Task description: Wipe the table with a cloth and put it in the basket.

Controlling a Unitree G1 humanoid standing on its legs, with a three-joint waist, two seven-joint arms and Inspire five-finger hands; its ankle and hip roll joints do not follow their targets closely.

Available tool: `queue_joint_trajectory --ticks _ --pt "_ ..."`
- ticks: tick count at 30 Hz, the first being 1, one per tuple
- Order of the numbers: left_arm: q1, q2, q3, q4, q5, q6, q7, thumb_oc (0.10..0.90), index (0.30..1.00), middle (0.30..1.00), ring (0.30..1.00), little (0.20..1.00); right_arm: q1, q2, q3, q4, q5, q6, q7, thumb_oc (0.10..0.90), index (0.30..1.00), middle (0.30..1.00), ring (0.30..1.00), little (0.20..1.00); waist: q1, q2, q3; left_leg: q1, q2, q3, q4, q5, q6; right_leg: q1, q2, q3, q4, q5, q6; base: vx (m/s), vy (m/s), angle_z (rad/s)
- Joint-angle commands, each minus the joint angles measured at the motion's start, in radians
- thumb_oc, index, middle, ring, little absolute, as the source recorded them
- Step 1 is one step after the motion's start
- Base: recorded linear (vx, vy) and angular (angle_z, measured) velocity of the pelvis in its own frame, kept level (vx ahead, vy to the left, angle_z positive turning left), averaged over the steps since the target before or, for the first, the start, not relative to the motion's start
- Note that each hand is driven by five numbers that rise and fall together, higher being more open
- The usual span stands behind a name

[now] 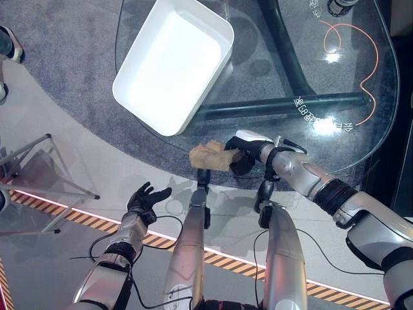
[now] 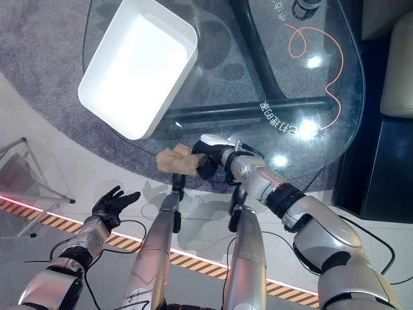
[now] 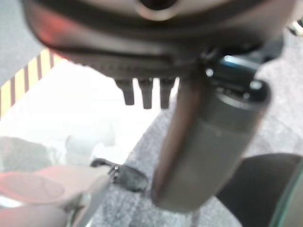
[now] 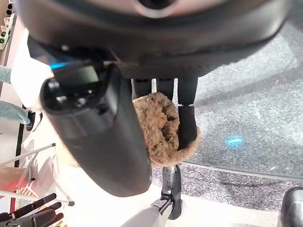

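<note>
Nearest the head camera, low on the robot's left, the left hand hangs over the pale floor off the table's edge, its fingers spread and relaxed, holding nothing; a yellow-and-black striped line runs across the floor just beneath it. Further in, the right hand reaches across to the near edge of the glass table and has its fingers and dark thumb curled round a brown cloth. That cloth is bunched into a lump which sticks out from the hand toward the robot's left, sitting right at the table's rim. From the right wrist camera the cloth shows as a fuzzy tan wad pinched between the dark thumb and the fingers, with the glass and grey carpet beyond it.

Past the cloth, on the left part of the table, a white rectangular basket stands tilted to the table's edge, well apart from the hand. An orange cord curls over the far right of the glass, and the table's dark frame shows through the top. Grey carpet lies under and around the table. A folding metal stand sits on the floor at the far left
</note>
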Motion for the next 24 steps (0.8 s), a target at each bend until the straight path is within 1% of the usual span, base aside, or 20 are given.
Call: queue_joint_trajectory --ticks 1,2,3,4,6,7,8,9,10,15,17,20,24 --pt "0.008 0.057 -0.002 0.032 0.03 -0.009 -0.005 0.8 0.9 0.9 0.9 0.9 -0.028 0.026 -0.045 -0.095 0.014 -0.053 -0.082 0.1 0.3 0.3 0.3 0.2 0.0 -0.033 -0.02 -0.009 -0.08 0.071 0.147 -0.085 0.073 0.038 0.029 -0.049 -0.149 0.125 0.023 0.0 0.0 0.0" --pt "0.003 0.057 -0.01 0.039 0.042 -0.011 -0.023 0.8 0.9 0.9 0.9 0.9 -0.026 0.023 -0.073 -0.054 0.028 -0.043 -0.169 0.1 0.3 0.3 0.3 0.2 -0.001 -0.03 -0.02 -0.013 -0.078 0.069 0.147 -0.085 0.074 0.033 0.027 -0.048 -0.145 0.128 0.024 0.0 0.0 0.0" --pt "0.002 0.053 -0.013 0.042 0.045 -0.017 -0.028 0.8 0.9 0.9 0.9 0.9 -0.028 0.022 -0.082 -0.036 0.031 -0.044 -0.204 0.1 0.3 0.3 0.3 0.2 -0.002 -0.03 -0.02 -0.014 -0.077 0.07 0.149 -0.085 0.074 0.03 0.027 -0.048 -0.143 0.128 0.023 0.0 0.0 0.0" --pt "0.001 0.05 -0.019 0.043 0.046 -0.018 -0.032 0.8 0.9 0.9 0.9 0.9 -0.028 0.016 -0.109 -0.004 0.047 -0.042 -0.28 0.1 0.3 0.3 0.3 0.2 -0.003 -0.026 -0.02 -0.014 -0.076 0.069 0.148 -0.085 0.075 0.029 0.026 -0.047 -0.142 0.129 0.023 0.0 0.0 0.0" --pt "0.001 0.048 -0.02 0.044 0.047 -0.02 -0.033 0.8 0.9 0.9 0.9 0.9 -0.029 0.014 -0.121 0.012 0.049 -0.042 -0.308 0.1 0.3 0.3 0.3 0.2 -0.003 -0.026 -0.02 -0.015 -0.075 0.069 0.149 -0.085 0.075 0.028 0.027 -0.046 -0.14 0.129 0.023 0.03 -0.002 0.0" --pt "0.014 0.041 -0.027 0.048 0.047 -0.028 -0.036 0.8 0.9 0.9 0.9 0.9 -0.024 0.012 -0.146 0.045 0.066 -0.043 -0.389 0.1 0.3 0.3 0.3 0.2 -0.004 -0.023 -0.02 0.006 -0.073 0.067 0.16 -0.117 0.071 0.043 0.028 -0.035 -0.122 0.1 0.032 0.07 -0.002 0.01" --pt "0.014 0.04 -0.029 0.049 0.047 -0.031 -0.038 0.8 0.9 0.9 0.9 0.9 -0.027 0.008 -0.168 0.062 0.082 -0.045 -0.428 0.1 0.3 0.3 0.3 0.2 -0.005 -0.021 -0.02 0.003 -0.072 0.067 0.163 -0.119 0.071 0.04 0.027 -0.035 -0.118 0.1 0.033 0.0 0.0 0.0" --pt "0.006 0.041 -0.028 0.048 0.045 -0.032 -0.039 0.8 0.9 0.9 0.9 0.9 -0.038 0.004 -0.181 0.072 0.08 -0.047 -0.444 0.1 0.3 0.3 0.3 0.2 -0.006 -0.02 -0.02 -0.02 -0.071 0.07 0.154 -0.088 0.077 0.02 0.026 -0.043 -0.132 0.131 0.024 0.0 0.006 0.03" --pt "0.021 0.039 -0.033 0.045 0.044 -0.034 -0.038 0.8 0.9 0.9 0.9 0.9 -0.03 -0.002 -0.207 0.096 0.087 -0.05 -0.505 0.1 0.3 0.3 0.3 0.2 -0.006 -0.018 -0.02 0.001 -0.07 0.067 0.167 -0.123 0.074 0.034 0.027 -0.032 -0.11 0.1 0.034 0.0 0.0 0.0" --pt "0.042 0.034 -0.044 0.027 0.038 -0.044 -0.033 0.8 0.9 0.9 0.9 0.9 -0.056 -0.043 -0.303 0.181 0.134 -0.061 -0.695 0.1 0.3 0.3 0.3 0.2 -0.007 -0.008 -0.02 -0.003 -0.069 0.064 0.181 -0.133 0.081 0.027 0.026 -0.027 -0.095 0.101 0.035 0.01 0.0 0.0" --pt "0.044 0.033 -0.046 0.028 0.036 -0.047 -0.034 0.8 0.9 0.9 0.9 0.9 -0.06 -0.047 -0.317 0.193 0.144 -0.063 -0.721 0.1 0.3 0.3 0.3 0.2 -0.008 -0.007 -0.02 -0.003 -0.068 0.065 0.182 -0.134 0.082 0.026 0.026 -0.027 -0.093 0.101 0.035 0.0 0.0 0.0" --pt "0.054 0.031 -0.046 0.026 0.036 -0.054 -0.038 0.8 0.9 0.9 0.9 0.9 -0.071 -0.062 -0.371 0.259 0.19 -0.079 -0.805 0.1 0.3 0.3 0.3 0.2 -0.006 -0.003 -0.02 -0.004 -0.069 0.062 0.186 -0.14 0.085 0.023 0.026 -0.025 -0.088 0.098 0.035 0.0 0.0 0.0" --pt "0.059 0.031 -0.052 0.019 0.035 -0.053 -0.036 0.8 0.9 0.9 0.9 0.9 -0.077 -0.077 -0.403 0.298 0.24 -0.088 -0.835 0.1 0.3 0.3 0.3 0.2 -0.005 -0.001 -0.02 -0.005 -0.071 0.06 0.189 -0.143 0.088 0.021 0.026 -0.024 -0.084 0.097 0.035 0.0 0.0 0.0"
